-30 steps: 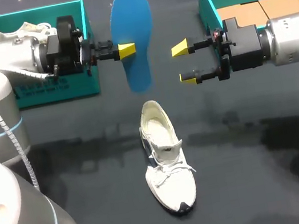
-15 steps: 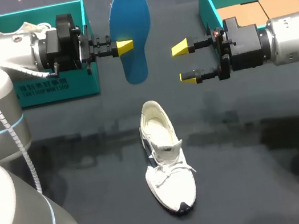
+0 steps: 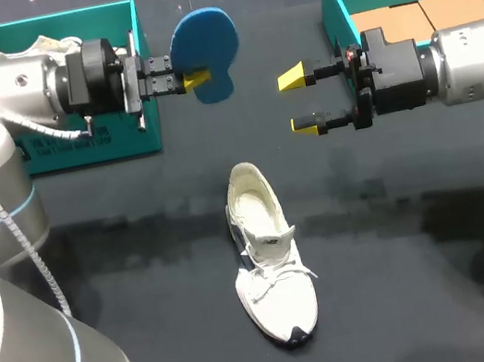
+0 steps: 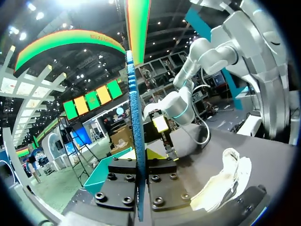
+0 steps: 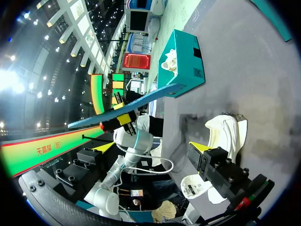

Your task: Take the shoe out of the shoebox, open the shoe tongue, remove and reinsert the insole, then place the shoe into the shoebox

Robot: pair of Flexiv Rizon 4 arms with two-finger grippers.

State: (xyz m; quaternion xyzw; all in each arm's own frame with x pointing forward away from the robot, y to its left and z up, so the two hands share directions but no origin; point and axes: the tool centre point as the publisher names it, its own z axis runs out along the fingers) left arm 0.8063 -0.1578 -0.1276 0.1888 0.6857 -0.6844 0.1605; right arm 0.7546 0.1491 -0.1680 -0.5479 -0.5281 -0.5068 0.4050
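A blue insole (image 3: pixel 204 42) hangs in the air over the table's far middle, with my left gripper (image 3: pixel 196 80) shut on its edge. In the left wrist view the insole (image 4: pixel 135 103) stands edge-on between the two closed fingers of the left gripper (image 4: pixel 140 155). My right gripper (image 3: pixel 298 101) faces it from the right, open and empty, a short gap away. The white shoe (image 3: pixel 270 260) lies on the dark table below them, toe towards the near edge, its opening bare. The right wrist view shows the insole (image 5: pixel 127 106) and the shoe (image 5: pixel 225 134).
A teal box (image 3: pixel 62 142) with a white shoe inside stands at the far left, behind my left arm. A second teal box (image 3: pixel 338 5) with cardboard pieces stands at the far right.
My left gripper has turned and drawn back a little, so the insole now tilts from upright and broad to foreshortened. The right arm and the shoe have not moved.
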